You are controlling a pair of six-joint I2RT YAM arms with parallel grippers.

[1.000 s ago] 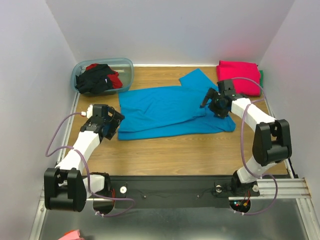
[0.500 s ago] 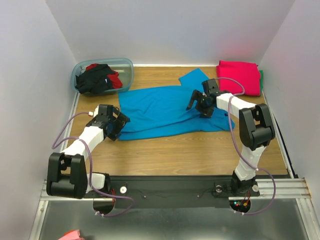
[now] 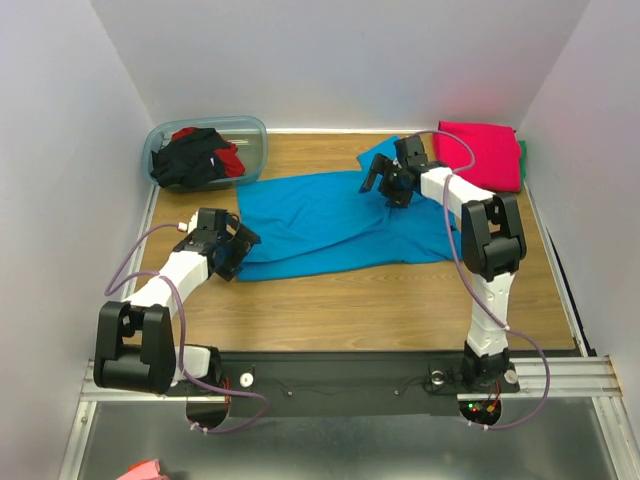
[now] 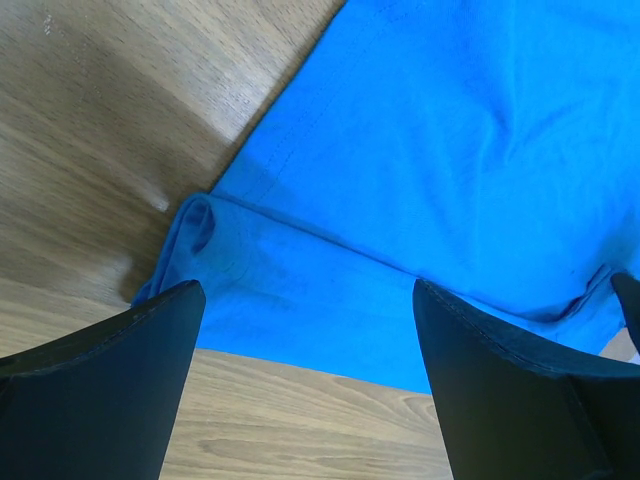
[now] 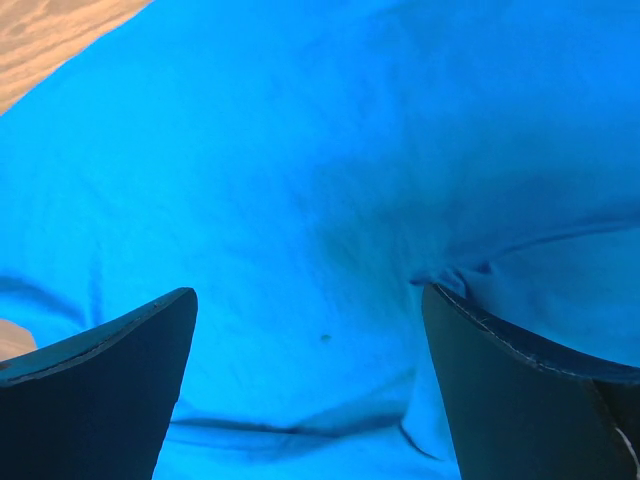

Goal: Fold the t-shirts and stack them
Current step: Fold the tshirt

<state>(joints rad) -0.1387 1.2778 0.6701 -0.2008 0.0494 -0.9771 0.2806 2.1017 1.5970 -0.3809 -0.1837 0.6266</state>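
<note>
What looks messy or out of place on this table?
The turquoise t-shirt lies skewed and rumpled across the table, its near-left corner curled over. A black t-shirt and a red t-shirt sit heaped, unfolded, in the tub.

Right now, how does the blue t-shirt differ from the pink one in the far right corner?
The blue t-shirt lies spread wide across the middle of the table, only loosely doubled over; the pink t-shirt is folded into a compact rectangle. The left gripper and right gripper, both open, hang over the blue t-shirt's edges; neither is over the pink t-shirt. Both are plain, single-colour cloth.
</note>
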